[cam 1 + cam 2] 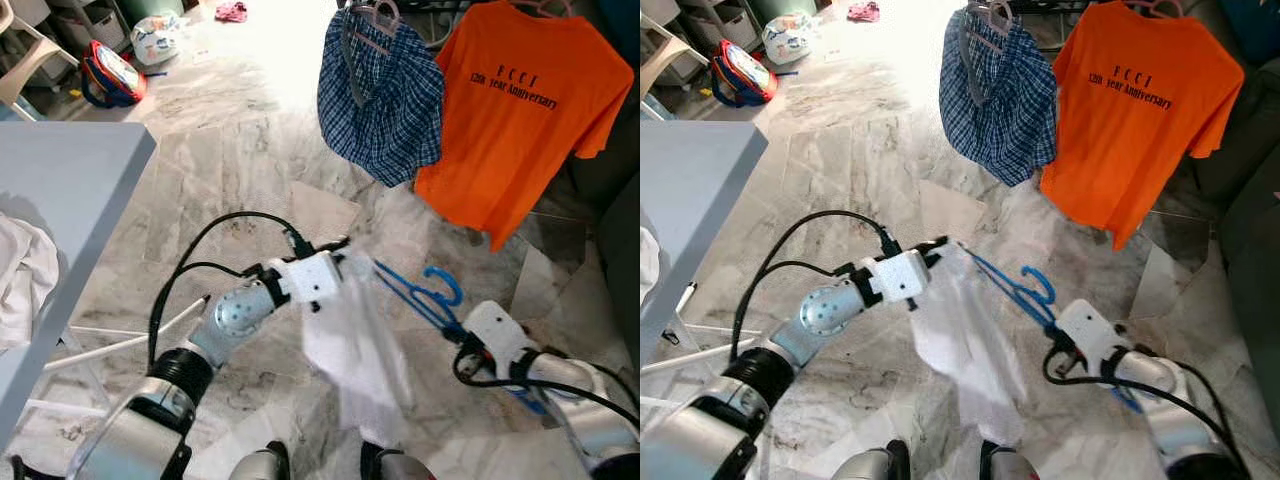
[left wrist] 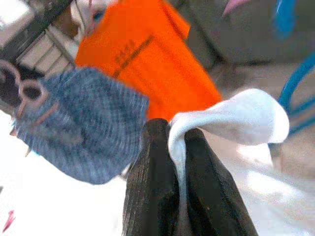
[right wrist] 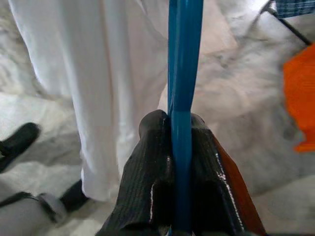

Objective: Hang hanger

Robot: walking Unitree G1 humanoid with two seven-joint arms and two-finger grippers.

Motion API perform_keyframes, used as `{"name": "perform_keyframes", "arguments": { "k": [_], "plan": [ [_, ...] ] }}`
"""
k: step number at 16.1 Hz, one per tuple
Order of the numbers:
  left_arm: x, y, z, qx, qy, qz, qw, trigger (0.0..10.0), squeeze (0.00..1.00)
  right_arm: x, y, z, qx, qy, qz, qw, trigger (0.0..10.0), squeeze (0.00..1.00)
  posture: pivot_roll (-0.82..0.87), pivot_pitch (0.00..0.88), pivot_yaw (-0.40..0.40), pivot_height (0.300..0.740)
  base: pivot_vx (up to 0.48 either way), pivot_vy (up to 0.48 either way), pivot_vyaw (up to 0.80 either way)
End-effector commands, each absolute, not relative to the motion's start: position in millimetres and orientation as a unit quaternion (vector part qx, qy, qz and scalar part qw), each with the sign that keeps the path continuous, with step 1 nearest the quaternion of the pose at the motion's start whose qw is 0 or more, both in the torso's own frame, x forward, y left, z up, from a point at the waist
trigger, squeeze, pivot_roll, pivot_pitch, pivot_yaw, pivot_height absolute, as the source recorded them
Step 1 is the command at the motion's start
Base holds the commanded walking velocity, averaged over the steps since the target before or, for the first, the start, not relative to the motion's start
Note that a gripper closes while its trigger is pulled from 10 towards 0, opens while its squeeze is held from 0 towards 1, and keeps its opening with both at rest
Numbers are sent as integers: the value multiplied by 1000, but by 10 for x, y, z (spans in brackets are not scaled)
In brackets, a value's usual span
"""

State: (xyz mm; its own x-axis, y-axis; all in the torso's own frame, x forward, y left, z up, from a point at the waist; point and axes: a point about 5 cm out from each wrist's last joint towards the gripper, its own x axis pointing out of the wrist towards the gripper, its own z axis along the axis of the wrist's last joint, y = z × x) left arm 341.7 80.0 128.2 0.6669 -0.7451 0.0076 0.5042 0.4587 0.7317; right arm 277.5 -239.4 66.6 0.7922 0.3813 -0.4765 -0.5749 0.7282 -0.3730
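A blue plastic hanger [image 1: 425,295] is held out in front of me with a white garment [image 1: 360,345] hanging down beside it. My right gripper [image 3: 179,147] is shut on the hanger's blue bar [image 3: 183,59]. My left gripper [image 2: 178,147] is shut on a fold of the white garment [image 2: 236,118] at the hanger's far end [image 1: 950,248]. Beyond them, a clothes rack carries a blue plaid garment [image 1: 385,95] on a pink hanger [image 1: 378,18] and an orange T-shirt [image 1: 525,110].
A grey table [image 1: 60,190] stands at my left with white cloth [image 1: 22,275] on it. A red-and-blue bag [image 1: 110,72] and a plastic bag [image 1: 155,40] lie on the marble floor [image 1: 240,130] far left. A dark sofa [image 1: 1245,190] lies at the right.
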Motion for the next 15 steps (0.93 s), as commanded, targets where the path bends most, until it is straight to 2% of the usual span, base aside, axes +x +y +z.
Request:
{"name": "perform_keyframes", "arguments": {
  "k": [1,3,4,6,11,12,15],
  "plan": [
    [3498,907,1299,376,-150,-338,849,10000,0,2797,-2389,767,-256,153,239,924,10000,0,8,242,95,740,0,0,0],
    [3525,958,1219,380,-117,-329,856,10000,0,2815,-2375,832,-249,121,223,935,10000,0,3,249,94,740,0,0,0],
    [3547,983,1190,384,-104,-319,860,10000,0,2781,-2330,833,-252,115,241,930,10000,0,2,252,94,740,0,0,0],
    [3602,995,1237,391,-100,-309,861,10000,0,2687,-2351,809,-291,139,281,904,10000,0,-4,255,95,740,0,0,0],
    [3675,943,1365,391,-104,-325,855,10000,0,2616,-2456,882,-312,163,316,881,10000,0,0,253,100,740,0,0,0],
    [3656,901,1374,392,-109,-351,843,10000,0,2647,-2484,920,-330,163,326,871,10000,0,2,254,106,740,0,0,0],
    [3627,867,1373,397,-117,-371,831,10000,0,2688,-2502,980,-337,161,335,865,10000,0,3,257,106,740,0,0,0]
  ]
}}
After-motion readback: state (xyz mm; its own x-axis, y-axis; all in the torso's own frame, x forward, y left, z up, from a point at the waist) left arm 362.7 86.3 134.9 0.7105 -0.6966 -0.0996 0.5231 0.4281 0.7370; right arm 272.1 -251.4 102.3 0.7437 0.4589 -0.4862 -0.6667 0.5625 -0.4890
